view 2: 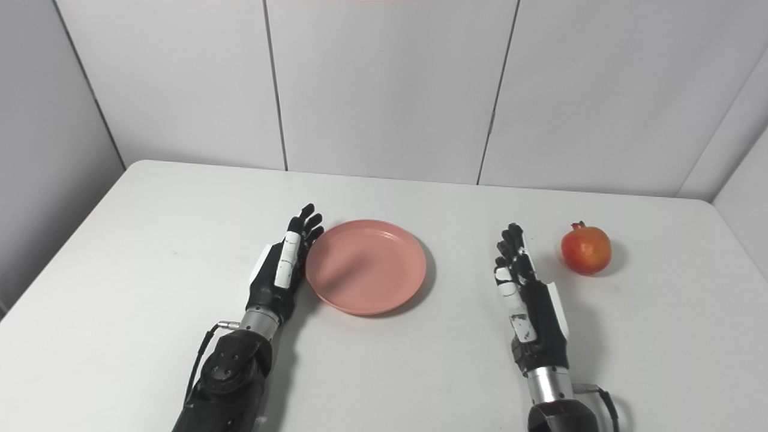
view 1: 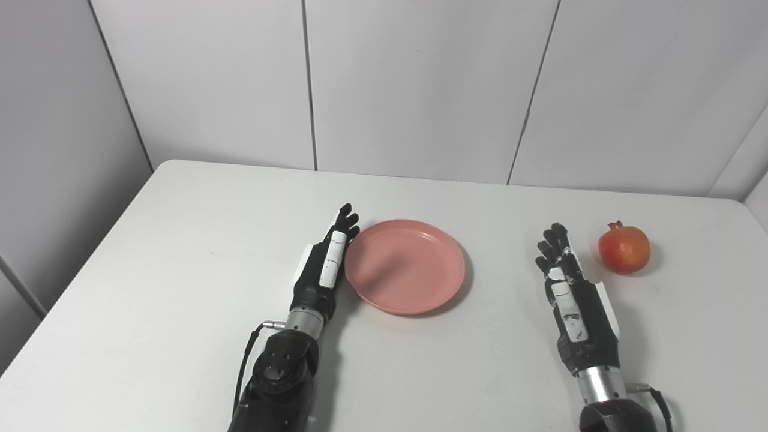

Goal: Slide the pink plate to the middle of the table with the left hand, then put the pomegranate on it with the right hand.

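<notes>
Plate position: pink plate (view 1: 405, 266) lay flat on the white surface (view 1: 180, 288), roughly at mid-width and empty.
Left hand: left hand (view 1: 324, 264) stood edge-on against the plate's left rim, fingers straight and together, nothing grasped; whether it actually touched the rim or sat just beside it could not be told.
Right hand: right hand (view 1: 570, 288) rested near the surface with fingers extended and slightly apart, released, holding nothing.
Pomegranate position: pomegranate (view 1: 624, 247) sat upright on the surface, crown pointing up and a little left, to the right of the right hand and slightly farther from the robot than the hand's middle.
Governing relation: fruit lay just beside the right hand's outer side, apart from it; the plate lay on that hand's opposite side, well apart from the fruit. The right hand was far the nearer of the two to the fruit.
Long axis: fruit was near-round, so no preferred approach direction was evident.
Judged stage: slide appeared complete or nearly so; pickup not yet begun.
Judged requirement: right hand would need to move rightward and close around the fruit, then carry it leftward to the plate.
</notes>
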Robot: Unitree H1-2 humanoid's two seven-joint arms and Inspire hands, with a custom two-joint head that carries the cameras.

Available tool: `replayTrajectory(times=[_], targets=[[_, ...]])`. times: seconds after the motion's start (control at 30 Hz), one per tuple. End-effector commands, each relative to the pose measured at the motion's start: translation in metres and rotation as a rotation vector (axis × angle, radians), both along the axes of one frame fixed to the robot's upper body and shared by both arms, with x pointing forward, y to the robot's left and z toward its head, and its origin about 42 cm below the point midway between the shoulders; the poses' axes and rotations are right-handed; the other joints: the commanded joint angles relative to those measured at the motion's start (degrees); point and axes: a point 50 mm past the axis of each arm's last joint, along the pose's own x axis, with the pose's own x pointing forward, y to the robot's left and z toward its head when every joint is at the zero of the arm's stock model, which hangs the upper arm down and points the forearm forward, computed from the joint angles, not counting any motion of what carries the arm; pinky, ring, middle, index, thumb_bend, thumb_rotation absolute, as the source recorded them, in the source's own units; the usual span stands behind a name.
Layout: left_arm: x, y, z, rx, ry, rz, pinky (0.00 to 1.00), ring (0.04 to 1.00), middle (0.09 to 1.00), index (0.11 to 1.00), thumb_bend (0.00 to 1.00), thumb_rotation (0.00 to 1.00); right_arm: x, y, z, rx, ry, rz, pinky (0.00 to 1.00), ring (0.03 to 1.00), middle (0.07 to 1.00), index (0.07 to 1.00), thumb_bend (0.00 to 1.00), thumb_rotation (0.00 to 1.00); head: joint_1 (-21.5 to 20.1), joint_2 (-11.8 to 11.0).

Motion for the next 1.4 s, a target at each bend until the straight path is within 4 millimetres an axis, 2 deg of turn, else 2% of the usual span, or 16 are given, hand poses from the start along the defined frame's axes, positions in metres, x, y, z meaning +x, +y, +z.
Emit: replayTrajectory(times=[0.0,0.2,0.4,0.63,0.73,0.9,1.17,1.37], targets=[[0.004,-0.004,0.015,-0.002,-0.079,-0.026,0.94,0.966,0.98,0.985,0.79,1.0,0.004,0.009,0.007,0.023,-0.03,0.001,1.0,1.0,1.0,1.0,0.66,0.81,-2.05,0.08],[0.001,-0.002,0.013,-0.007,-0.085,-0.037,0.94,0.967,0.98,0.991,0.78,1.0,0.004,0.023,0.007,0.03,-0.014,-0.015,1.0,1.0,1.0,0.999,0.69,0.8,-5.73,-0.23],[0.001,-0.002,0.008,-0.019,-0.099,-0.027,0.91,0.941,0.95,0.951,0.77,1.0,0.004,0.03,0.007,-0.003,-0.001,-0.02,1.0,0.995,1.0,1.0,0.73,0.83,-7.97,-0.36],[0.0,-0.007,0.0,0.024,-0.12,-0.026,0.88,0.924,0.932,0.933,0.78,1.0,0.003,0.031,0.007,-0.025,0.008,-0.026,1.0,0.993,0.993,0.99,0.73,0.84,-8.02,-0.19],[-0.002,-0.007,0.001,0.089,-0.126,-0.044,0.92,0.937,0.946,0.947,0.77,1.0,0.002,0.031,0.007,-0.032,0.009,-0.021,1.0,0.997,0.998,0.998,0.71,0.85,-7.86,-0.13],[-0.003,-0.009,0.003,0.081,-0.133,-0.042,0.92,0.937,0.944,0.945,0.76,1.0,0.001,0.029,0.006,-0.022,0.014,-0.018,1.0,0.996,0.996,0.997,0.71,0.85,-7.16,-0.27],[-0.01,-0.016,0.006,0.114,-0.129,-0.073,0.89,0.927,0.945,0.954,0.74,1.0,0.0,0.026,0.006,-0.023,-0.002,-0.002,1.0,0.994,0.999,1.0,0.71,0.86,-6.71,-0.03],[-0.013,-0.02,0.008,0.138,-0.118,-0.095,0.89,0.933,0.954,0.959,0.74,1.0,0.0,0.024,0.006,0.007,0.007,-0.011,1.0,0.994,0.997,0.997,0.72,0.82,-5.89,-0.02]])
